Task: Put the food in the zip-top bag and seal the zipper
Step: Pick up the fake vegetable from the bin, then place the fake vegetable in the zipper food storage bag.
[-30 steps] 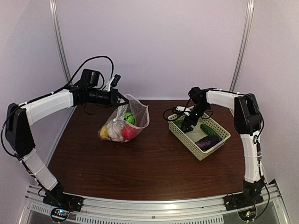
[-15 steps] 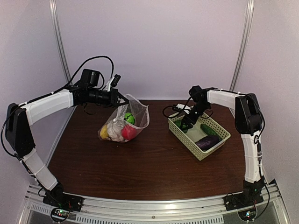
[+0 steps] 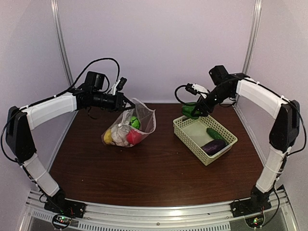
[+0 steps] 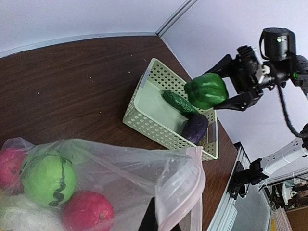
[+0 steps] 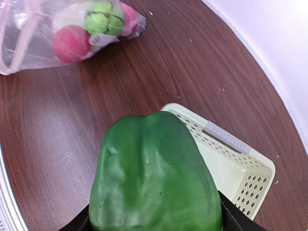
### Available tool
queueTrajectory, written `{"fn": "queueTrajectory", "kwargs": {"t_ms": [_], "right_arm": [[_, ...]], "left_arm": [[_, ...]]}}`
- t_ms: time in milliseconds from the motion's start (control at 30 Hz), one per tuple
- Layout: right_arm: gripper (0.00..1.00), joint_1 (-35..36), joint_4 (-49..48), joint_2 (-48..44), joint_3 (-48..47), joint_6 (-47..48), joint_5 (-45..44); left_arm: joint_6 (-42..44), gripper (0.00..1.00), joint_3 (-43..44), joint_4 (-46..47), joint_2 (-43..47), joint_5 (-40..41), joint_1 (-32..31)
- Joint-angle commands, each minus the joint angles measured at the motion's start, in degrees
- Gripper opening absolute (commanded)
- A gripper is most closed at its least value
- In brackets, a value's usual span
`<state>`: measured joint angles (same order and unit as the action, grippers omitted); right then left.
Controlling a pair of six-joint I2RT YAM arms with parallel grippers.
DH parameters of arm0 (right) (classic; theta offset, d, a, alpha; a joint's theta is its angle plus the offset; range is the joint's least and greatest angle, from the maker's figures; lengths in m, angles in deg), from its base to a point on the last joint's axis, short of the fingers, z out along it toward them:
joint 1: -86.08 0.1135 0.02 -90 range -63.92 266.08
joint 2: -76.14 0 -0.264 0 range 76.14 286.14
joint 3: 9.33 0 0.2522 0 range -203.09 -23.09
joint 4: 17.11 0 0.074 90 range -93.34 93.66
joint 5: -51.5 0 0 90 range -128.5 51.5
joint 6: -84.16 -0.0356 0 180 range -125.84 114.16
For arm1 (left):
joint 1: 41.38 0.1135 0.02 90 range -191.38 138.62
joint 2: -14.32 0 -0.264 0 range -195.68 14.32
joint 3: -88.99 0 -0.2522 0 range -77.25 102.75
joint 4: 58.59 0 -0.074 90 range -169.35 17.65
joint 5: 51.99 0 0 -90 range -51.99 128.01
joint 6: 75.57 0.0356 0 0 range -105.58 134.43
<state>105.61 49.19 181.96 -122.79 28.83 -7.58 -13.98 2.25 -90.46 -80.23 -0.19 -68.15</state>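
The clear zip-top bag (image 3: 129, 129) hangs from my left gripper (image 3: 126, 102), which is shut on its upper rim near the zipper strip (image 4: 186, 190). The bag's mouth gapes toward the right. Inside lie a green ball (image 3: 133, 121), a red ball (image 3: 134, 137), a yellow piece (image 3: 108, 136) and white cauliflower (image 3: 119, 132). My right gripper (image 3: 193, 111) is shut on a green pepper (image 5: 156, 178) and holds it in the air above the basket's far-left corner. In the left wrist view the pepper (image 4: 207, 91) hangs over the basket.
The pale green lattice basket (image 3: 185, 136) stands right of centre and holds a green cucumber (image 3: 215, 133) and a purple eggplant (image 3: 213, 146). Bare brown table (image 3: 154, 168) lies between bag and basket and in front of both.
My right gripper has risen out of the basket with the green pepper in it, and the arm has stretched up and back. The left gripper and the bag have hardly moved.
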Motion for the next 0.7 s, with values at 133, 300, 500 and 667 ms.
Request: {"fn": "queueTrajectory", "kwargs": {"t_ms": [133, 300, 500, 667], "right_arm": [[0.58, 13.56, 5.30, -6.72, -6.71, 1.39, 0.76], [0.58, 22.63, 5.86, -5.52, -11.99, 1.75, -5.66], [0.59, 31.27, 3.93, -1.33, -14.69, 3.19, -20.49], [0.58, 34.67, 0.22, 2.67, -16.95, 1.34, -32.78]], "left_arm": [[0.98, 0.00, 0.56, 0.98, -0.34, -1.01, -1.08], [1.07, 0.00, 0.56, 0.97, -0.51, -0.96, -1.10], [1.01, 0.00, 0.56, 0.89, -0.47, -0.96, -1.19], [0.98, 0.00, 0.65, 0.92, -0.51, -1.27, -1.19]]}}
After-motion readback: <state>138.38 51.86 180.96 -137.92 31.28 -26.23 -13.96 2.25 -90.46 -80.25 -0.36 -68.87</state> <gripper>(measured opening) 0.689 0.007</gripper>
